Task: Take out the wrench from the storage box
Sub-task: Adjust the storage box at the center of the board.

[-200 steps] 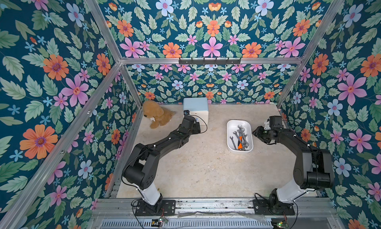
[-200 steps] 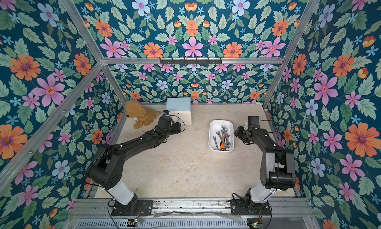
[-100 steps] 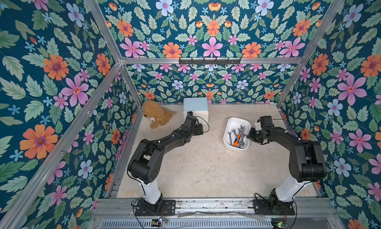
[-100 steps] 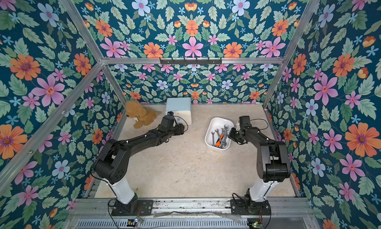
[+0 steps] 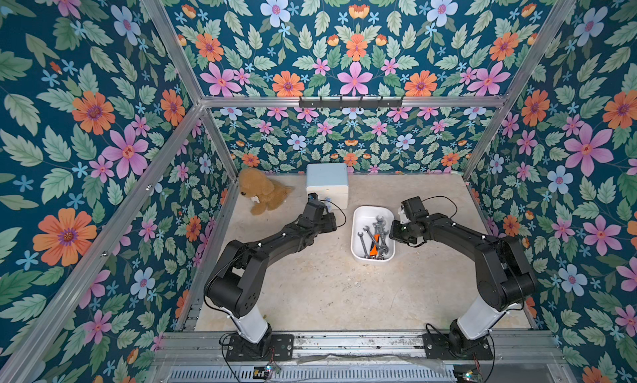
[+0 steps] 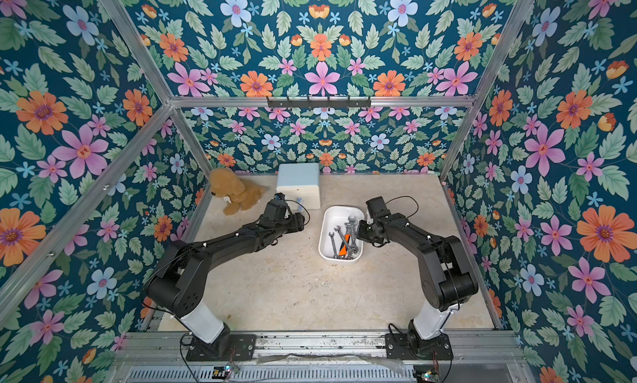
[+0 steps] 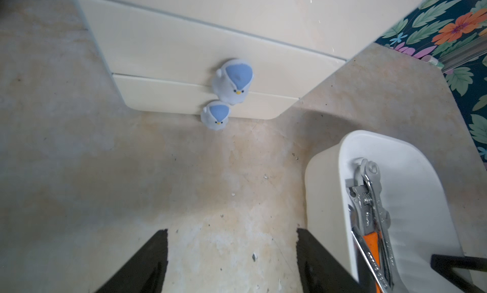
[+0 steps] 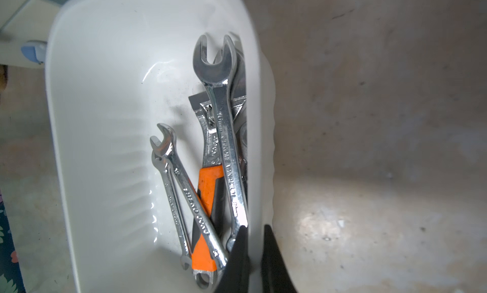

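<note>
Right claw (image 8: 255,227): newly clamped on storage box (image 8: 92,120) rim; box dragged centreward. Wrench (image 8: 226,136): inside box, unlifted. Left claw (image 7: 232,230): open, empty, over desk (image 7: 131,186). Box steadied; extraction pending.

Walls (image 5: 355,54) papered dark blue with pink and orange flowers enclose a mottled beige floor (image 5: 327,295). A white two-drawer cabinet (image 7: 184,46) stands just ahead of the left gripper (image 7: 232,231).

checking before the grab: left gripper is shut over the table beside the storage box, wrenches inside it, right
No: the left gripper is open, jaws wide apart, as the left wrist view shows. It is over the table beside the storage box, wrenches inside it.
</note>
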`<state>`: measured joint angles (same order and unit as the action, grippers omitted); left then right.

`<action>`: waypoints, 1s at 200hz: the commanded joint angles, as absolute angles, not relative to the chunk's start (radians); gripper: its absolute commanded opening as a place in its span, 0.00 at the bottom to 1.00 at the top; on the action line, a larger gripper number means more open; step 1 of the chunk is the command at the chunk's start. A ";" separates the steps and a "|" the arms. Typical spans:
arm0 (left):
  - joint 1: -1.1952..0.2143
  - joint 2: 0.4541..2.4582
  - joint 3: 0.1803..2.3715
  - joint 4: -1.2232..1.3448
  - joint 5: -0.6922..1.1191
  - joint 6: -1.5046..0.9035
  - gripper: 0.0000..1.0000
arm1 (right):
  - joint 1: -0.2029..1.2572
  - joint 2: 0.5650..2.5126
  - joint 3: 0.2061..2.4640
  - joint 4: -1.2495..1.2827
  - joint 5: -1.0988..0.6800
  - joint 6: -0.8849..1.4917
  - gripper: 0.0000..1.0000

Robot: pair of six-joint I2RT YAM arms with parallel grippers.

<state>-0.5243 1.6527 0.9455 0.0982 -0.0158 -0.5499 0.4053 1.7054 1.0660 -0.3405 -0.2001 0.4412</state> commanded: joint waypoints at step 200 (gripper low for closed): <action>-0.417 1.156 0.541 0.036 -0.073 -0.667 0.86 | 0.867 1.843 1.247 -0.307 0.003 0.722 0.07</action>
<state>-0.4191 1.1461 0.5304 0.0410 -0.0803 -0.6590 0.8646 1.8664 1.2705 -0.3779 -0.0078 0.6872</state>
